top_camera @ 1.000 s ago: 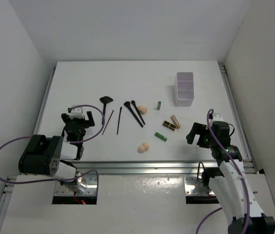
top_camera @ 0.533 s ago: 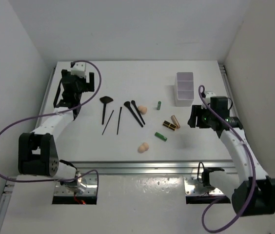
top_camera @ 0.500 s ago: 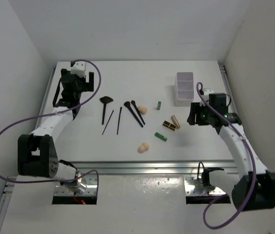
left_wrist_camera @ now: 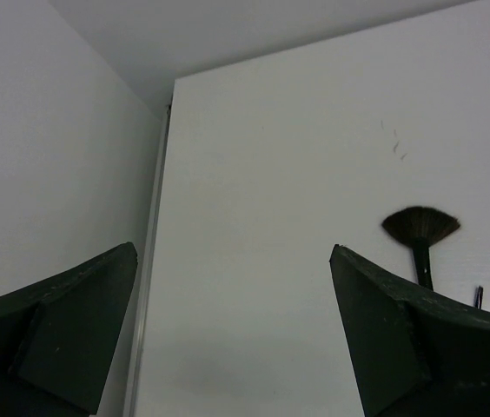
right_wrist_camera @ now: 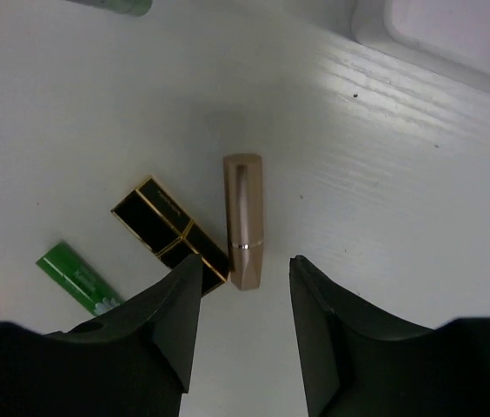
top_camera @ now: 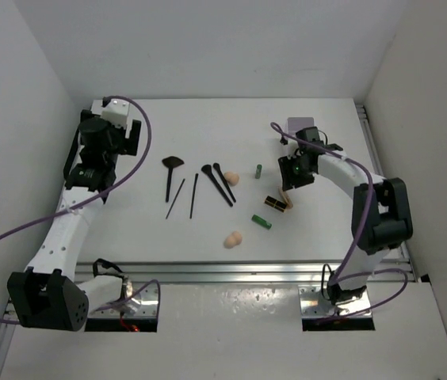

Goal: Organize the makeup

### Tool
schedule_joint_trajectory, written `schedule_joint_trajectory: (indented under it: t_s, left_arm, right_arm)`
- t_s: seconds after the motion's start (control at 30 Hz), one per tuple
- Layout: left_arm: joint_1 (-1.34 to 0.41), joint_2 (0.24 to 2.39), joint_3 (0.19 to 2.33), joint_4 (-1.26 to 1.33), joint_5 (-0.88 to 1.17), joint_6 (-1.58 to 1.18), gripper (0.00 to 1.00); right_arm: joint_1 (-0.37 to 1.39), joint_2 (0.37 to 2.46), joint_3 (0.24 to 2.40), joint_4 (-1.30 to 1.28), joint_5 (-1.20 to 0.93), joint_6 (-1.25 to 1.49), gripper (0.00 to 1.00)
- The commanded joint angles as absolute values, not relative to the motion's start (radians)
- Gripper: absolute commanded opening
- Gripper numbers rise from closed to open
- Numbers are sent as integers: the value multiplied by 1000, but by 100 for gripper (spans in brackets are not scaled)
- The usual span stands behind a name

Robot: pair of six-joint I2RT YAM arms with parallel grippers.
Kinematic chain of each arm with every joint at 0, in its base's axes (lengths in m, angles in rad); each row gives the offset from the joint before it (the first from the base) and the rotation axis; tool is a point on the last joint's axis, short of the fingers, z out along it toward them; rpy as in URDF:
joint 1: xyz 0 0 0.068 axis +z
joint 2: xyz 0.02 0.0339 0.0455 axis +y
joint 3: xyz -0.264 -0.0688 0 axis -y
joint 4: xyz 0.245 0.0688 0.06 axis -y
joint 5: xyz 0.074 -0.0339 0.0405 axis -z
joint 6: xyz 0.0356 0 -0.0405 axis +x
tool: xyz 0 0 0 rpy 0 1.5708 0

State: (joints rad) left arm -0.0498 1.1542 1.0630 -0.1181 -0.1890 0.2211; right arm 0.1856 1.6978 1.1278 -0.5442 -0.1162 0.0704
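Between the tips of the half-open right hand, end of the beige tube, apparently untouched.

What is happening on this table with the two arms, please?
Two robot arms are sorting makeup scattered on a table. The right gripper hovers, jaws apart, just over the beige tube, which lies beside the black-gold lipstick, near the white box. It holds nothing yet. The left gripper is open and empty at the far left, near the fan brush.
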Motion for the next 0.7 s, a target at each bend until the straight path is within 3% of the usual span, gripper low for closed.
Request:
schedule_joint_trajectory:
  t_s: [0.0,0.4,0.53,0.67]
  left_arm:
    - [-34,1120,1025,-232,-247,166,100]
    - [-15,1063,936,-275,-252,84,100]
    - [-15,1063,936,-275,-252,84,100]
    - [-15,1072,945,-275,-252,84,100]
  right_arm:
    - [202,1781,1210,-493,-133,32,45]
    - [213,1977,1296,-482,-92,14,40]
    - [216,1996,1290,-492,-86,23,31]
    - [218,1991,1276,-496,-69,18,16]
